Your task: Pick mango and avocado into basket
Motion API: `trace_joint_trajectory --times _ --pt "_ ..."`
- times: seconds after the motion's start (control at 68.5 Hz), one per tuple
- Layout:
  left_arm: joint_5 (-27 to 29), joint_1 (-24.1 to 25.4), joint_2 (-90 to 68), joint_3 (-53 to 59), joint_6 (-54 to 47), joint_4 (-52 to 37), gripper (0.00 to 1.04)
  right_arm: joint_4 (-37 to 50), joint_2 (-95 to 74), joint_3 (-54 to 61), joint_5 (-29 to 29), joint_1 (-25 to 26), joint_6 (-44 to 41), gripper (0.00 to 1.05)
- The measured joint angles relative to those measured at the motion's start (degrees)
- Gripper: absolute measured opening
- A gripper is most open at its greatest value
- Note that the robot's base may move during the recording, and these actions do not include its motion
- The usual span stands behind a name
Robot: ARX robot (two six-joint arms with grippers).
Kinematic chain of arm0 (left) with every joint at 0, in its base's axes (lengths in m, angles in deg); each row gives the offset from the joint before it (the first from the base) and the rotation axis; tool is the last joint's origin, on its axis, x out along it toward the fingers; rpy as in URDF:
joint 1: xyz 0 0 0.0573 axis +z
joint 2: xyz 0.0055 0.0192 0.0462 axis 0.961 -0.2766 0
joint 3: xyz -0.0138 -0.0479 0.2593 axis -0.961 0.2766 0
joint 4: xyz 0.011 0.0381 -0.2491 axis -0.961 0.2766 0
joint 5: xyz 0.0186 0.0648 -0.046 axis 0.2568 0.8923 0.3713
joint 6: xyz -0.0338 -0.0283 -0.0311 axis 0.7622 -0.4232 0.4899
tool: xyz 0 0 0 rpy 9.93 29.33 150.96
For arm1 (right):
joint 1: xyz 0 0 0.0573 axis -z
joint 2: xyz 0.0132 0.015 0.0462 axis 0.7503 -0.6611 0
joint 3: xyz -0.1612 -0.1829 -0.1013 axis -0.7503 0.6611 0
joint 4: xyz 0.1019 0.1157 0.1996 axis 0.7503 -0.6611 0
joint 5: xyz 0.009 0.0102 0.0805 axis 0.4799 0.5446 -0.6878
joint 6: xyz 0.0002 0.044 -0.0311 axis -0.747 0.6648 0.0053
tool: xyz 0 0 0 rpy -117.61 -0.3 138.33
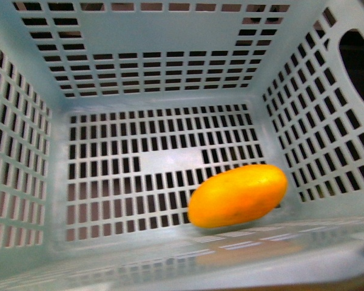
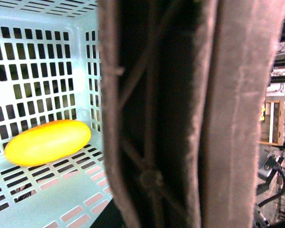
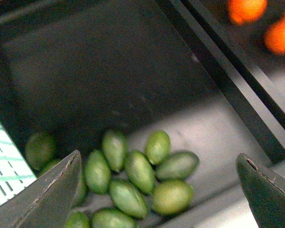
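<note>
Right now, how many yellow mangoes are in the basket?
1. The mango lies on the floor of the basket, near its right wall and near edge. Nearly the whole floor shows, so hardly any could be hidden.

The basket [image 1: 170, 36] is brightly and evenly lit in the front view, and the mango [image 1: 238, 195] is oversaturated and faintly mirrored on the near rim. The dark foreground of the left wrist view is left unfocused. The right wrist view is dimly lit, and its green fruits [image 3: 140, 171] are blurred.
</note>
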Motion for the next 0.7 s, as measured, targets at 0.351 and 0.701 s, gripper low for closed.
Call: trace_joint_trajectory --times 0.351,0.701 --pt "1.11 0.09 -0.02 0.0 -0.13 0.0 0.14 21.07 -37.2 -7.91 -11.98 20.57 -4.55 0.96" --pt "0.24 0.07 -0.02 0.0 -0.04 0.0 0.14 32.44 -66.05 -14.45 -15.02 13.31 -0.37 0.96"
